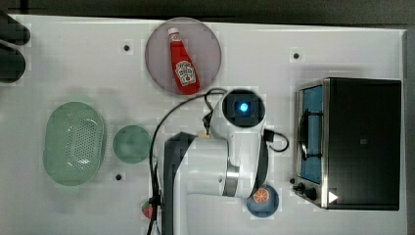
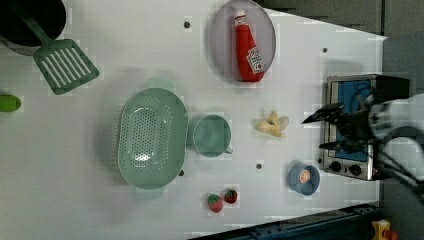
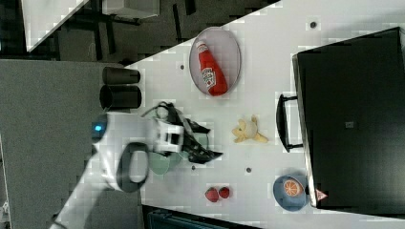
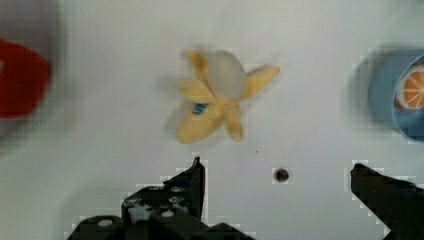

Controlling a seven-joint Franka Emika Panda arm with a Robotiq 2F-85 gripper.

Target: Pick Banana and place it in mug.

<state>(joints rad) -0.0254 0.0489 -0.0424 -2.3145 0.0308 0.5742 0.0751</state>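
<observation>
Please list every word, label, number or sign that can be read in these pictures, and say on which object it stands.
Ketchup bottle: a white label with dark print, too blurred to read.
Banana: a small blue sticker, unreadable.
Toaster oven: a white triangle mark at a corner and a small grey square on its top, no readable text.

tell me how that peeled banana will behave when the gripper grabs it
The banana lies with peel flaps splayed out, so it probably won't roll. Those thin flaps look floppy and may bend or dangle when lifted. The open gripper would likely hold best across its pale rounded core; it looks light.
</observation>
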